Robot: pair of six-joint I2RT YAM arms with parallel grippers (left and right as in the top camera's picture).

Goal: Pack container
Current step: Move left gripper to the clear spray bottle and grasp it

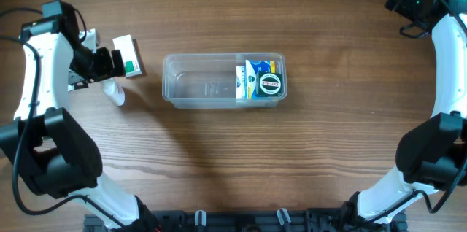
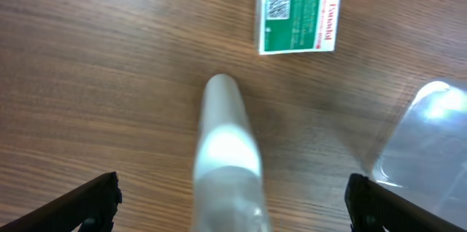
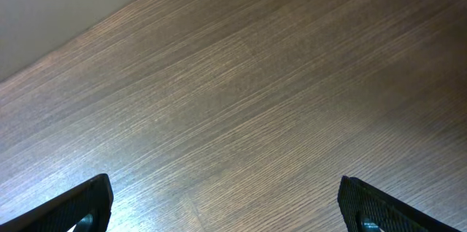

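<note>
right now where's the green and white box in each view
overhead: the green and white box is at far left, left of the container.
left wrist: it sits at the top edge, right of centre.
right wrist: not in it.
shared landmark: the white tube, next to the box in both views.

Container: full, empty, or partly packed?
Partly packed. In the overhead view the container holds a few packages at its right end; the rest of it is bare.

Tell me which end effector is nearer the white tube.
Left. The left end effector hangs over the white tube, open; the right end effector sits far across the table, past the container.
</note>
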